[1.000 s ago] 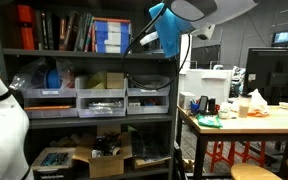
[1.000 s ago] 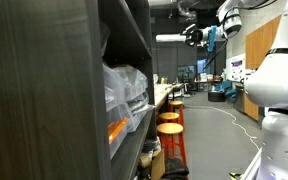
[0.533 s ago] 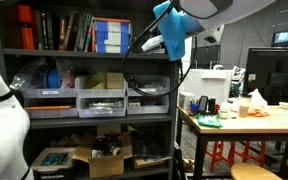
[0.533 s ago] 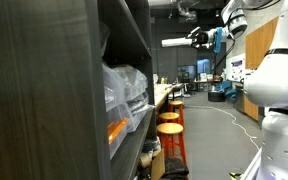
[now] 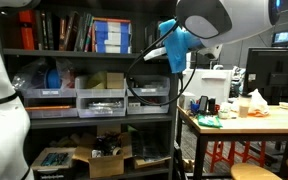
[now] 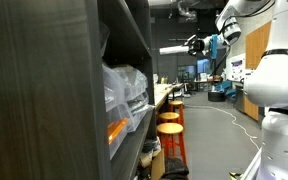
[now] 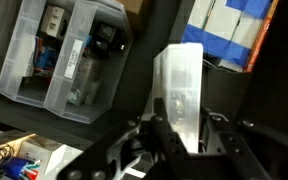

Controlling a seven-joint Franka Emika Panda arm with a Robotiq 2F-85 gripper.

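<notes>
Pincer around one block; two bins

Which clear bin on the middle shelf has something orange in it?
The leftmost bin in an exterior view; the middle bin and right bin show none.

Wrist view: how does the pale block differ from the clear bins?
The pale block is frosted, small contents dimly visible inside; the clear bins are see-through, holding small parts. The block stands in the gripper; the bins sit on a shelf. Both look plastic.
</notes>
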